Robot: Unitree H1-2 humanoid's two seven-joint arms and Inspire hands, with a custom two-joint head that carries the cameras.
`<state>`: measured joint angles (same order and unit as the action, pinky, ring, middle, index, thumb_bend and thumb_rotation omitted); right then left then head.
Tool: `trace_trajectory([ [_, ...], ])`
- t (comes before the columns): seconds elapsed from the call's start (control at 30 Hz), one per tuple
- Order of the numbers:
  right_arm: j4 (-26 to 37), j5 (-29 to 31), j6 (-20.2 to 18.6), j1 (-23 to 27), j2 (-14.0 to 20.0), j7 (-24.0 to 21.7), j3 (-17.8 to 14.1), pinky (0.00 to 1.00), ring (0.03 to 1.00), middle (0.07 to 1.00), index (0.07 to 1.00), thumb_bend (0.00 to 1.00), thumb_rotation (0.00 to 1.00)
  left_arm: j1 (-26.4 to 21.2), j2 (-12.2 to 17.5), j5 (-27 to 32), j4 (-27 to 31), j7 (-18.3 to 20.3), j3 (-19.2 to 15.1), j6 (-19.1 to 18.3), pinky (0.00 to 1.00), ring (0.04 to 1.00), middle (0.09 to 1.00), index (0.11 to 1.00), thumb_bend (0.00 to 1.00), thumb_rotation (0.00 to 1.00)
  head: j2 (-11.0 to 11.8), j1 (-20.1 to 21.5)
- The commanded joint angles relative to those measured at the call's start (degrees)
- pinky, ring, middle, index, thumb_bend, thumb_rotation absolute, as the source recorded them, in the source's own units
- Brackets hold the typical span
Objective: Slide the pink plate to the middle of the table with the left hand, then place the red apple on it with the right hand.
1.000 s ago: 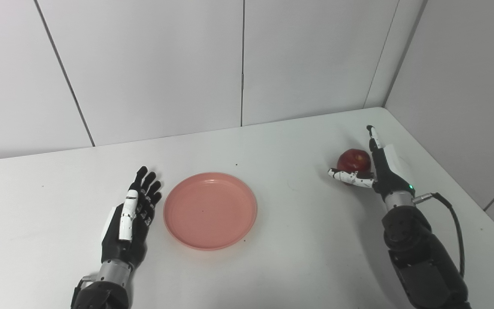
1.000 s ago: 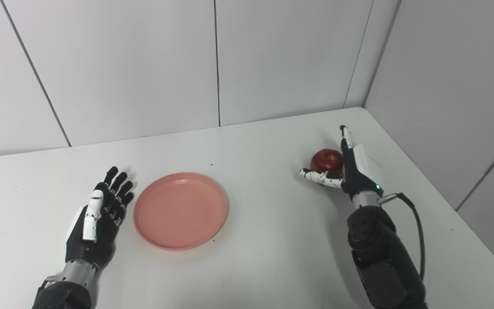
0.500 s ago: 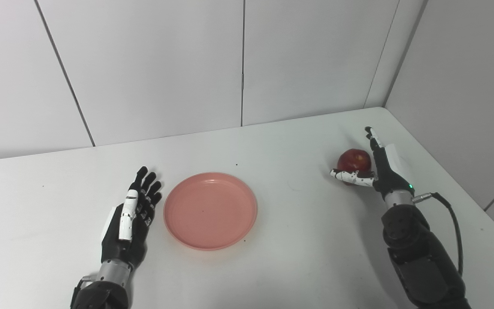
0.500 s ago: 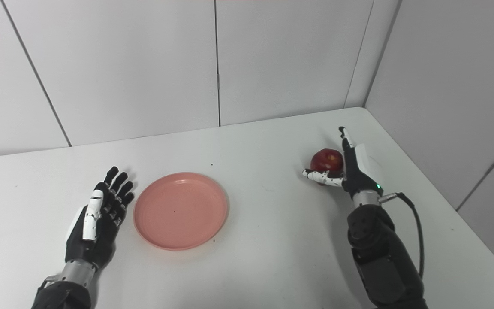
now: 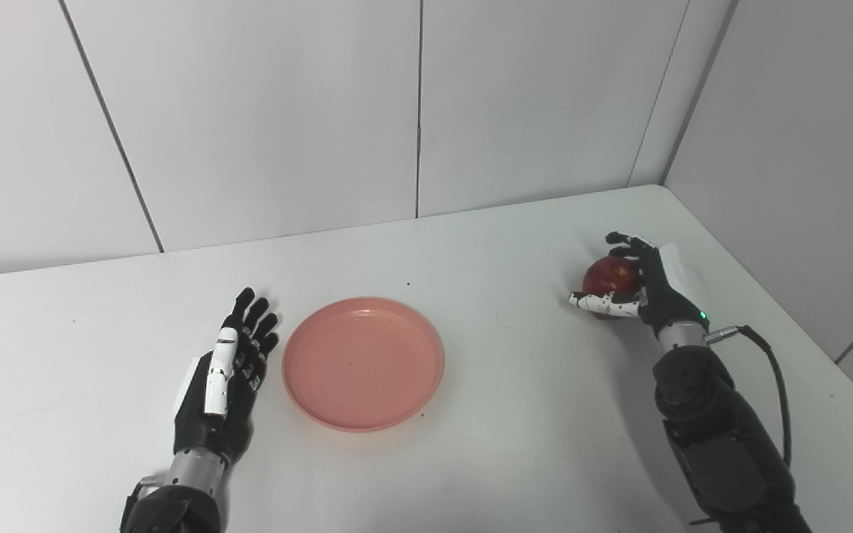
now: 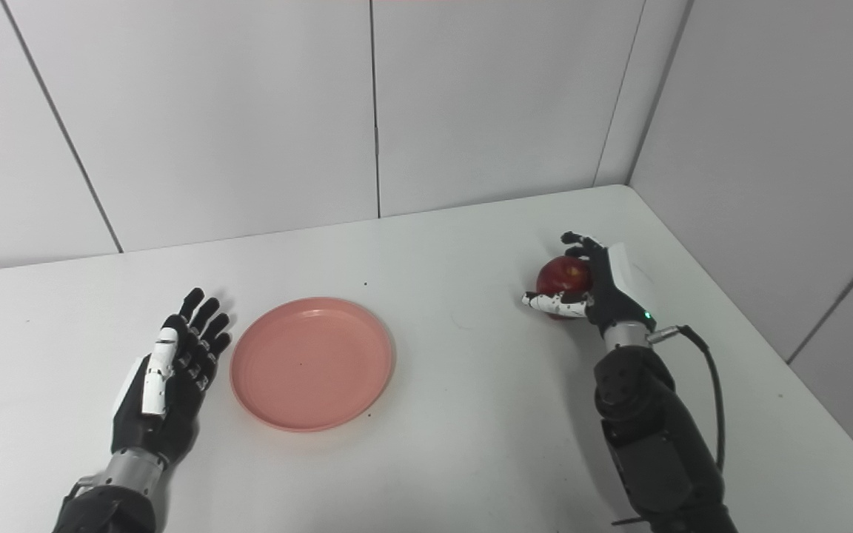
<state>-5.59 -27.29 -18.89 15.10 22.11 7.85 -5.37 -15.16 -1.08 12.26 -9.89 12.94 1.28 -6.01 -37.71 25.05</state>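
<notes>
White table [image 5: 515,414] in a corner of pale panelled walls [image 5: 263,111]

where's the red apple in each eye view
Left eye view: red apple at far right, inside the right hand.
Right eye view: same apple sits further left in frame, right of centre.
Shared landmark: pink plate, left of the apple in both.

White table [image 5: 515,414] bears pink plate [image 5: 363,363] and red apple [image 5: 609,275].
</notes>
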Motion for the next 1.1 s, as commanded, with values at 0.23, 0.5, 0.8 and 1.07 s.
trace_trajectory([
  [0.23,-0.01,-0.56,1.28,2.90,1.70,0.92,0.43,0.49,0.530,0.568,0.500,0.56,0.13,1.18,0.04,0.58,-0.58,-0.38,-0.17,-3.19,0.99,0.980,0.988,0.976,0.40,1.00,0.06,-0.05],
  [0.5,-0.23,-1.57,1.44,2.64,2.27,1.24,0.75,0.42,0.470,0.512,0.485,0.52,0.14,1.24,-0.18,0.82,-0.37,-0.46,-0.29,-3.33,0.99,0.981,0.989,0.979,0.39,1.00,-0.13,-0.36],
  [0.8,1.76,-0.68,2.16,2.32,1.90,2.05,-0.57,0.38,0.425,0.472,0.482,0.52,0.14,1.19,-0.15,0.90,-0.62,-0.65,0.04,-3.02,1.00,0.984,0.993,0.983,0.39,1.00,-0.01,-0.80],
  [1.07,8.13,-0.83,2.13,2.27,1.22,1.78,-1.39,0.37,0.427,0.469,0.482,0.52,0.14,1.11,-0.11,0.48,-0.95,-0.69,0.47,-2.46,1.00,0.983,0.994,0.985,0.40,1.00,0.18,-1.89],
])
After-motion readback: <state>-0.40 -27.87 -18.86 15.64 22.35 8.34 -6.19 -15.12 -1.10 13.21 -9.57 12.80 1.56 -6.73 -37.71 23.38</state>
